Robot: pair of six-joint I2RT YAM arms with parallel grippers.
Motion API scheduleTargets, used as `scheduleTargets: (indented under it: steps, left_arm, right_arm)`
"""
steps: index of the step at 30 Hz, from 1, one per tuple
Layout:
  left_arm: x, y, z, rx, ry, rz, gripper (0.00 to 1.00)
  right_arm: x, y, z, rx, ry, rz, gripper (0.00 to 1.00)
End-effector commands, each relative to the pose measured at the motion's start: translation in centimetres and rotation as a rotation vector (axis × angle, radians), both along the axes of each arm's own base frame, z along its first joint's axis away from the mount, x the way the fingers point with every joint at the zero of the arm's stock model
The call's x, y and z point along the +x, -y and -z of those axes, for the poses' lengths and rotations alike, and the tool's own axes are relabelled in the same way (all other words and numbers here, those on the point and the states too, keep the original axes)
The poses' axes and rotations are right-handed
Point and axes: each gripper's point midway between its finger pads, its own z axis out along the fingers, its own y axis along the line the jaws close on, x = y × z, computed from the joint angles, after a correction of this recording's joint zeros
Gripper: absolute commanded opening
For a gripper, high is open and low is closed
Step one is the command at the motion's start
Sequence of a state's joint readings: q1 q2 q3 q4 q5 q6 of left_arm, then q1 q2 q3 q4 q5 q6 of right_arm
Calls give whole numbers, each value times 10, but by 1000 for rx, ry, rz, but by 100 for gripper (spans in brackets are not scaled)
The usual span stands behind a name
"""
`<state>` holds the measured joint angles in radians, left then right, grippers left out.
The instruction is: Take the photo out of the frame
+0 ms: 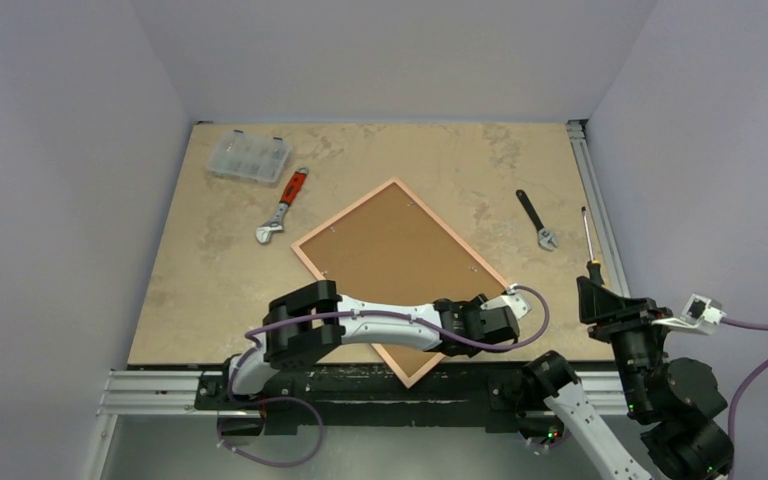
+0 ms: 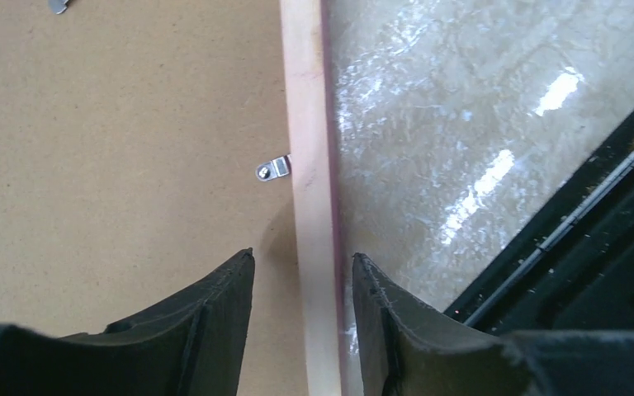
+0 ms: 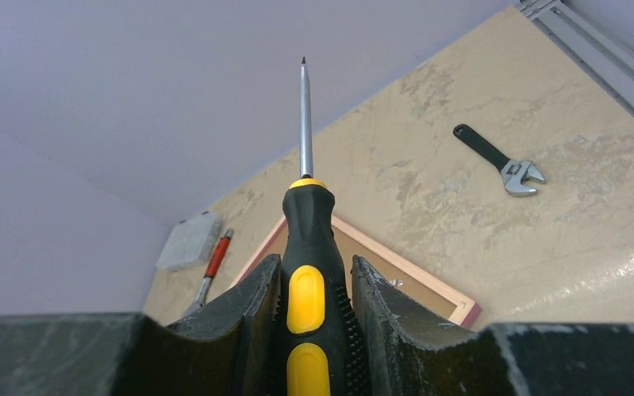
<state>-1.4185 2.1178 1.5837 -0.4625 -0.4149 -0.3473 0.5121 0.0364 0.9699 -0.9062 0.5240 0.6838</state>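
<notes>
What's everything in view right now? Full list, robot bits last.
frame: one, pink rim with brown back facing up, mid-table, turned diagonally
clips: two seen in the left wrist view, silver, on the frame's back
organiser box: one, clear plastic, far left corner
red-handled wrench: one, red and silver, left of the frame
black wrench: one, black with a silver head, right of the frame
screwdriver: one, black and yellow, held in the right hand, tip pointing away
table: one, beige marbled
left hand: one, black, open, fingers astride the frame's right-side rim
right hand: one, black, shut on the screwdriver, at the table's near right edge
</notes>
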Motion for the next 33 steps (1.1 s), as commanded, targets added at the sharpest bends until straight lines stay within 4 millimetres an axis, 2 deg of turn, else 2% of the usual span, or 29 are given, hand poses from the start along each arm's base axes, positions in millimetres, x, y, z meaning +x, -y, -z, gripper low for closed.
scheduleTargets:
  steps: [1, 4, 9, 11, 12, 14, 15, 16, 25, 28, 29, 31, 33]
  left_arm:
    - [15, -7, -19, -17, 76, -45, 49]
    - [13, -7, -5, 4, 21, -50, 49]
    - [17, -5, 15, 14, -18, -63, 41]
    - [28, -6, 23, 21, -39, -104, 34]
    - [36, -8, 25, 22, -52, -137, 27]
    - [53, -12, 28, 19, -89, -206, 6]
    - [63, -12, 25, 2, -107, -242, 0]
    - [71, -11, 22, -17, -129, -277, 0]
    - [145, 1, -15, -270, -261, -662, 0]
    - [154, 21, -35, -350, -316, -621, 0]
    - [155, 23, -42, -354, -323, -599, 4]
    - [157, 21, -60, -373, -332, -559, 21]
    - [162, 1, -73, -398, -353, -549, 39]
  right_arm:
    - [-6, 7, -9, 44, 35, 22, 0]
    - [-3, 4, -8, 50, 37, 15, 0]
    - [0, -1, -6, 50, 26, 0, 0]
    - [0, -1, -6, 51, 26, -3, 0]
    - [-1, -1, -7, 52, 27, -3, 0]
    - [-1, 0, -7, 50, 25, -1, 0]
    - [-1, 0, -7, 48, 22, 1, 0]
    - [-2, 0, -6, 48, 19, 1, 0]
    - [6, -8, -1, 45, -13, -14, 0]
    - [9, -11, 0, 42, -25, -21, 0]
    - [9, -11, 1, 39, -30, -22, 0]
    - [10, -12, 2, 35, -39, -24, 0]
    - [10, -12, 4, 34, -41, -25, 0]
